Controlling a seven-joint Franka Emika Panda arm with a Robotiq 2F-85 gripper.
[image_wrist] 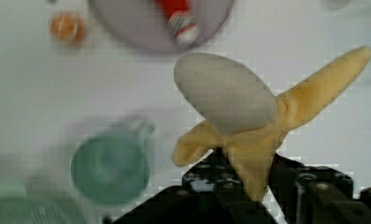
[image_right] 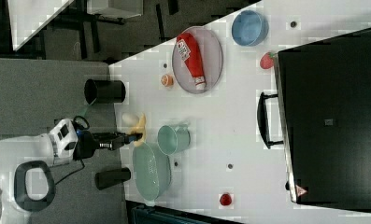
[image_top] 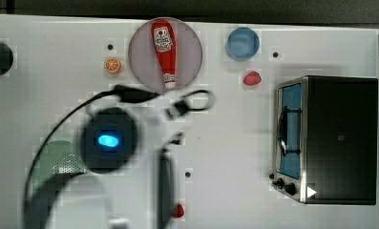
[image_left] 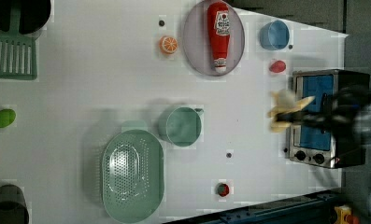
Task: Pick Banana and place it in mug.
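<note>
Ketchup bottle (image_left: 219, 35) on a grey plate (image_left: 194, 44), orange slice (image_left: 168, 45), blue bowl (image_left: 273, 35), green colander (image_left: 132, 181), toaster oven (image_top: 337, 138).

Black metal gripper (image_wrist: 248, 179) – clamped on soft half-peeled banana (image_wrist: 248, 116), yellow peel, off-white flesh. Beside it, small round pale teal-green mug (image_wrist: 110, 169). Farther off – red ketchup bottle (image_left: 219, 35), white label, on grey round plate (image_left: 195, 42).

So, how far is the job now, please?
Done: the banana is picked up, gripped in the hand and lifted off the table. In hand: it is being carried in the air. Left: the mug, standing beside the green colander, is empty, so the banana must be lowered in and released.
</note>
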